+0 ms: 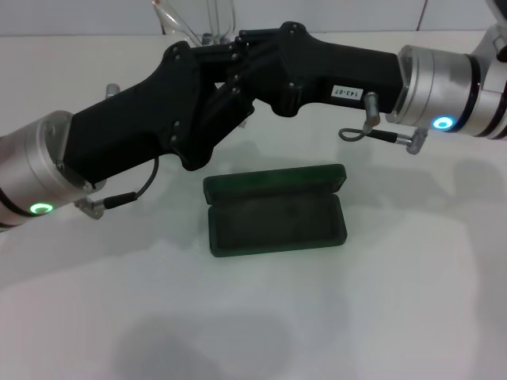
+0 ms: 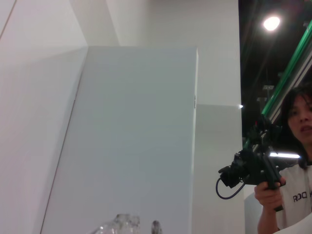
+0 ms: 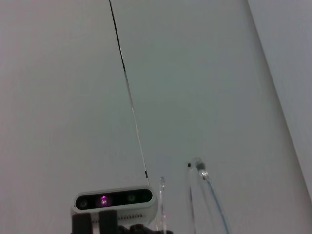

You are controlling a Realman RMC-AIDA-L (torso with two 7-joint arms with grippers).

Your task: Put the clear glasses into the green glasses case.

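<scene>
The green glasses case (image 1: 273, 214) lies open on the white table in the head view, its lid leaning back and the dark lining bare. Above and behind it my two arms meet, the left gripper (image 1: 207, 75) coming in from the left and the right gripper (image 1: 269, 55) from the right. The clear glasses (image 1: 188, 22) stick up in the air just beyond that meeting point. Which gripper holds them is hidden. A bit of the clear glasses (image 2: 119, 224) shows in the left wrist view. Their temples (image 3: 200, 195) show in the right wrist view.
The white table (image 1: 253, 317) stretches in front of the case. The left arm's wrist camera (image 3: 114, 200) shows close in the right wrist view. A person holding a black camera rig (image 2: 253, 168) stands beyond white wall panels in the left wrist view.
</scene>
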